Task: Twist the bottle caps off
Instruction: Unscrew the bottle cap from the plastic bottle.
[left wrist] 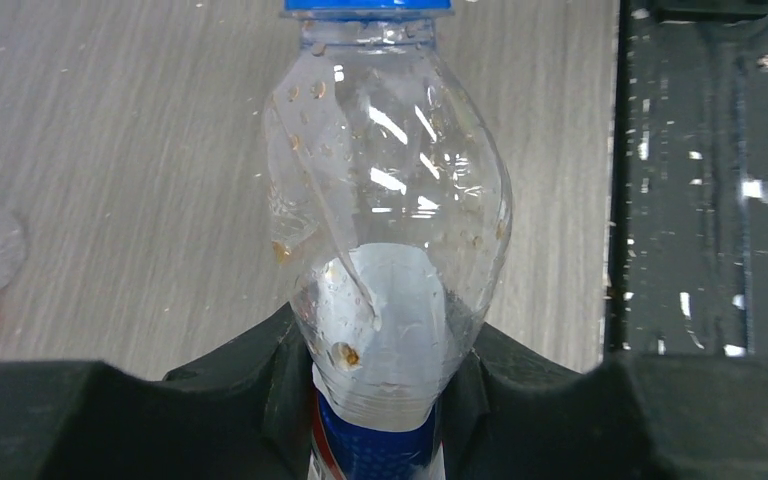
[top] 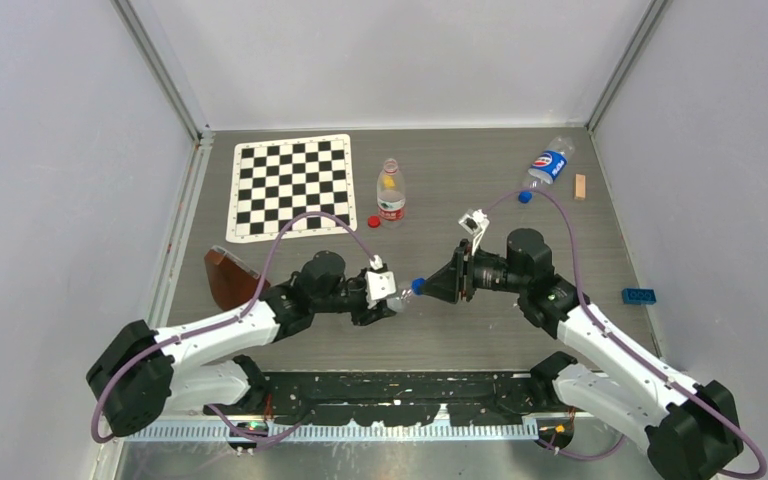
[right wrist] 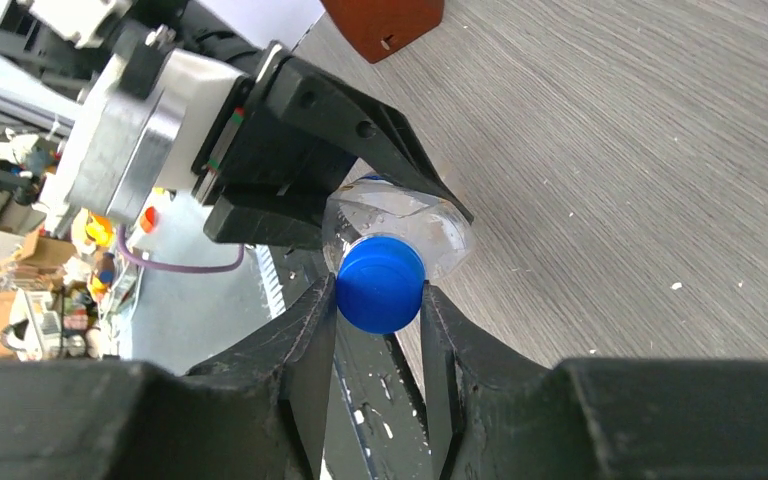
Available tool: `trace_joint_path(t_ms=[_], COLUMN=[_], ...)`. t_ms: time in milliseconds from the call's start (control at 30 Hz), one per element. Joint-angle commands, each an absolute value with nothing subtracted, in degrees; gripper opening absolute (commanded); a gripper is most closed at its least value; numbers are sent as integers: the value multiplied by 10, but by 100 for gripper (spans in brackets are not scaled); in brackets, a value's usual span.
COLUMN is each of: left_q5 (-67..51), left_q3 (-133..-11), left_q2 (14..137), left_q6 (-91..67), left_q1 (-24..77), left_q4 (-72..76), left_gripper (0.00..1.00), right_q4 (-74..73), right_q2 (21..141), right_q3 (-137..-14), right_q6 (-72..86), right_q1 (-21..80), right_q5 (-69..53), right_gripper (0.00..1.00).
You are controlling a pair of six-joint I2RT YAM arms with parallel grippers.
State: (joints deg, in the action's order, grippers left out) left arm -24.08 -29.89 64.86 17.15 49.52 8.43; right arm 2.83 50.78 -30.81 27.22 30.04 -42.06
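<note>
Grey wood makes the table [top: 460, 160], with pale walls all round it. 1 cap is off already: the red cap [top: 373, 222] lies on the table just beside the red-label bottle [top: 391, 195], which stands upright near the checkered mat [top: 290, 185]. The job in hand looks like cap number 2. The left gripper [left wrist: 380, 385] has its fingers squeezed round the held bottle [left wrist: 390, 200], down by its blue label, and holds it sideways between the 2 arms. The right gripper [right wrist: 378, 295] has its fingers pinched tight on the blue cap [right wrist: 380, 283] of that bottle. That cap sits on the neck, so I think it has yet to be turned off. The far bottle [top: 550, 163] lies on its side at the far right, well apart from the arms. The far blue cap [top: 525, 197] is at the end of its neck; it looks on, but it is too small to be sure. So I think 1 cap is done and 2 are left. Counting up: 3 bottles, 3 caps (1 red, 2 blue) and 2 arms. On the table are also 1 brown thing [top: 228, 280], 1 small wooden block [top: 580, 186] and 1 blue brick [top: 639, 296].
</note>
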Motion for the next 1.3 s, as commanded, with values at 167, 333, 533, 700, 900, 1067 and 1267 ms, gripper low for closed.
trace_joint_path(t_ms=[167,333,533,700,900,1067,1267], left_q5=[-378,-346,-220,-176,-150,-119,-98], left_q3=[-349,-349,-326,-309,-306,-320,-324], left_q2=[622,614,598,574,576,599,616], left_q6=[111,119,154,172,196,209,214], left_q1=[464,458,459,465,476,489,497], left_q4=[66,53,53,68,60,44,45], left_gripper=[6,6,7,6,5,5,5], right_q4=[22,-33,-83,-79,-49,-16,-3], right_q2=[516,539,550,582,610,621,626], right_q3=[-329,-364,-419,-451,-461,-459,-452], right_q6=[190,175,226,279,314,342,354], right_q1=[373,380,378,372,358,348,335], right_q5=[-419,-358,-248,-266,-299,-320,-342], right_gripper=[1,7,61,64,64,64,52])
